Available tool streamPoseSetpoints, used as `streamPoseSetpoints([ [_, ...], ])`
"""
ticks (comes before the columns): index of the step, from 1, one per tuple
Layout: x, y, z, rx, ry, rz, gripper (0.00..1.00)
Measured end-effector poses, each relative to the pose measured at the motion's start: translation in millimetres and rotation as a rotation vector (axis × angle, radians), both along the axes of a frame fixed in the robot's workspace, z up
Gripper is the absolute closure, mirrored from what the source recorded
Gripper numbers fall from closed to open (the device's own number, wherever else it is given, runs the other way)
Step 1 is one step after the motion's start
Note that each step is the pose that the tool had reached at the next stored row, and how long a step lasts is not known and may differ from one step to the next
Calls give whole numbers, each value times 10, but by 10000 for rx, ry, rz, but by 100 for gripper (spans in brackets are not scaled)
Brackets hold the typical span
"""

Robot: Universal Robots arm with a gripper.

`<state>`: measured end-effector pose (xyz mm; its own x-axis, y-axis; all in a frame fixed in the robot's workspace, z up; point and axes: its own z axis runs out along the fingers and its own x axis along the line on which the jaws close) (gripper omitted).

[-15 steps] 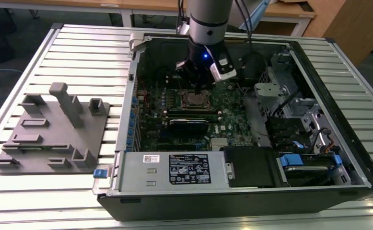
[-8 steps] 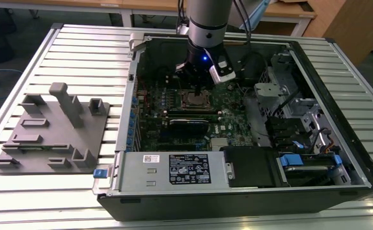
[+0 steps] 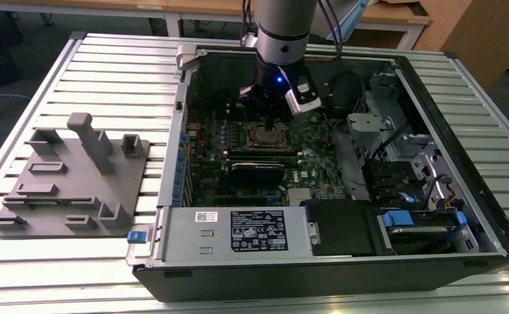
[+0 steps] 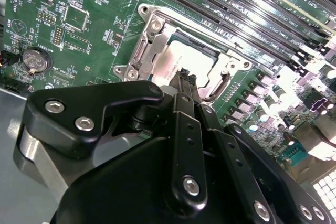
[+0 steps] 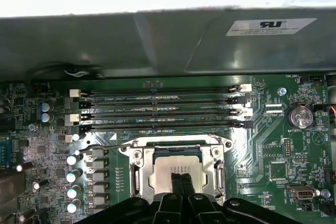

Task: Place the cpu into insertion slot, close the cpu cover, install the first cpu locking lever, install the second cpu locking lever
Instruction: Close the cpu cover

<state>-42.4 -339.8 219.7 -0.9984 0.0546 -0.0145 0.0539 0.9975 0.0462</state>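
While the gripper [image 5: 181, 176] hung over it with fingers pressed together, the cpu [image 5: 165, 174] lay in the insertion slot [image 3: 251, 136] near the exterior view's centre. It looked light and stiff but fragile underneath, so it was probably best held by its edges.

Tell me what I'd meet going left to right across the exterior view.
Grey fixture plate → blue tab → insertion slot → blue drive handle.

On the worktop [image 3: 106, 59], an open computer case [image 3: 490, 216] lies at the exterior view's right, with a moulded fixture [image 3: 71, 196] beside it at the left. Inside the case, on the motherboard [image 3: 210, 170], the cpu [image 5: 170, 163] sits in the insertion slot [image 5: 137, 174], memory slots [image 5: 163, 111] alongside. The pincer [image 5: 181, 179] hangs directly over the cpu.
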Motion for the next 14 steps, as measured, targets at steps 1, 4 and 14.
streamPoseSetpoints([
  [1,-6,0,0,1,0,1,89],
  [4,-32,0,-2,1,0,2,89],
  [14,-168,0,-22,0,-1,2,89],
])
